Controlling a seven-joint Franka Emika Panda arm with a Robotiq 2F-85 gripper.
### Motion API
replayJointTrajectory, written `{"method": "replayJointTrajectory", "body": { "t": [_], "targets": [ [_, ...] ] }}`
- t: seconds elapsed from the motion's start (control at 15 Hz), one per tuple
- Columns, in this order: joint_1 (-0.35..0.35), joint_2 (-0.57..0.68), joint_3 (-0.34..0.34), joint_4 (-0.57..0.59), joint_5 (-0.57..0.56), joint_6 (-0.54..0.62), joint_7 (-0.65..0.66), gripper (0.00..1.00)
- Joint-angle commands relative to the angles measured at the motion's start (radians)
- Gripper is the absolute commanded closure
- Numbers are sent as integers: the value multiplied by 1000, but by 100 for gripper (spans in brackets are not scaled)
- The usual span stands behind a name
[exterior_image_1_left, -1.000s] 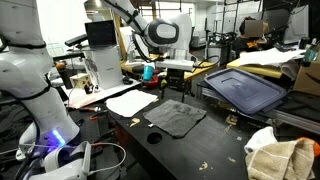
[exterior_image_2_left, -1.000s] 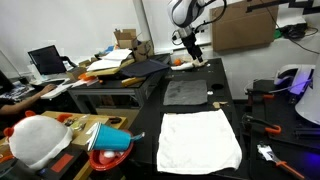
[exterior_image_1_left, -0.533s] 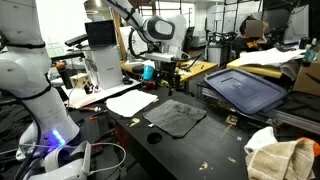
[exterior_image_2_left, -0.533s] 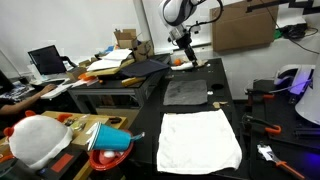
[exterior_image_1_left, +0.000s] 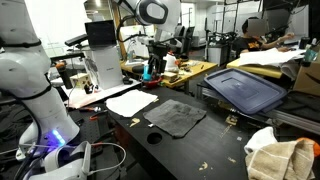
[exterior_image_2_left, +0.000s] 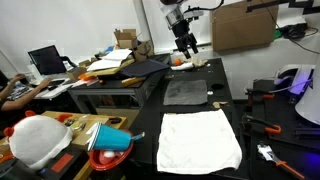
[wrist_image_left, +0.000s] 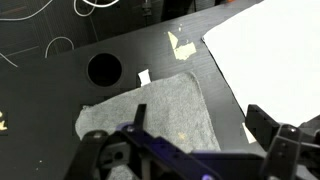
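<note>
The gripper (exterior_image_1_left: 153, 70) hangs high over the black table (wrist_image_left: 50, 100), jaws apart and empty; the grey cloth (wrist_image_left: 150, 110) lies flat below it, untouched; a white cloth (wrist_image_left: 270, 50) sits at its two o'clock; nothing is grasped yet, so the handling looks barely begun.

light: even indoor, bright | wrist view: foreground blurred | shadows: soft

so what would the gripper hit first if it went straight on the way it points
Probably the grey cloth on the black table: the wrist view shows it straight ahead of the open gripper, nothing between.
</note>
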Motion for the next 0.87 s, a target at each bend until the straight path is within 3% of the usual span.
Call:
{"method": "replayJointTrajectory", "body": {
  "t": [0.0, 0.47, 0.8],
  "targets": [
    [6, -112, -11, -40, 30, -55, 124, 0],
    [-1, -203, -19, -33, 14, -105, 238, 0],
    [-4, -186, -31, -8, 12, -87, 214, 0]
  ]
}}
